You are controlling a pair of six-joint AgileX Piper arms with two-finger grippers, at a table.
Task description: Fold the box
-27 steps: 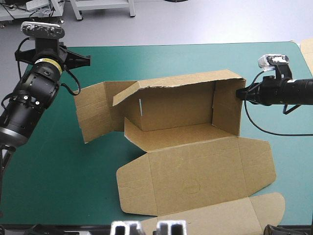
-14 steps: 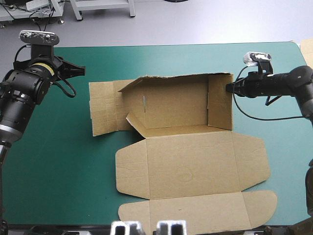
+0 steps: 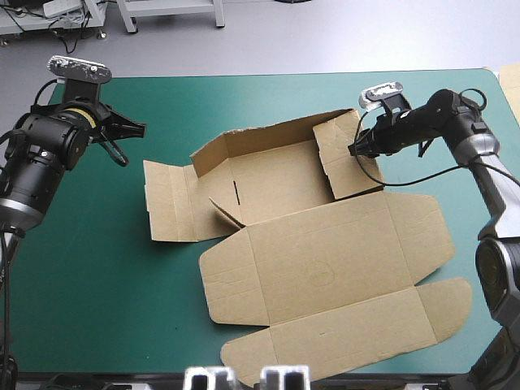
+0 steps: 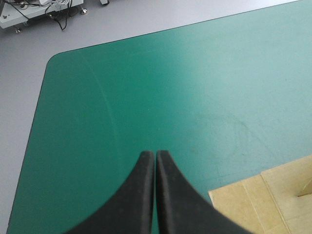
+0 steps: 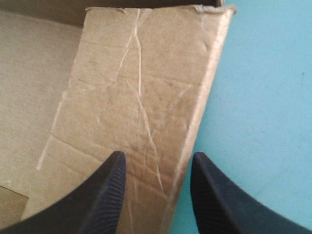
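Observation:
The brown box lies mid-table as a half-raised tray: its far wall stands, the left end flap lies flat, and the lid spreads toward the near edge. My right gripper is open at the box's right end wall, which leans. In the right wrist view that wall's creased edge runs between the black fingers of the right gripper. My left gripper is shut and empty, hovering off the box's far left corner. Its wrist view shows the left gripper over bare cover, a box corner beside it.
The teal-green cover is bare along the far side and at the near left. A pale edge of more board shows at the table's far right corner. The lid's tuck flap reaches close to the near edge.
The right gripper has moved left along the far side against the right end wall. The box has turned, its right end swinging away from me. The left arm has come down lower.

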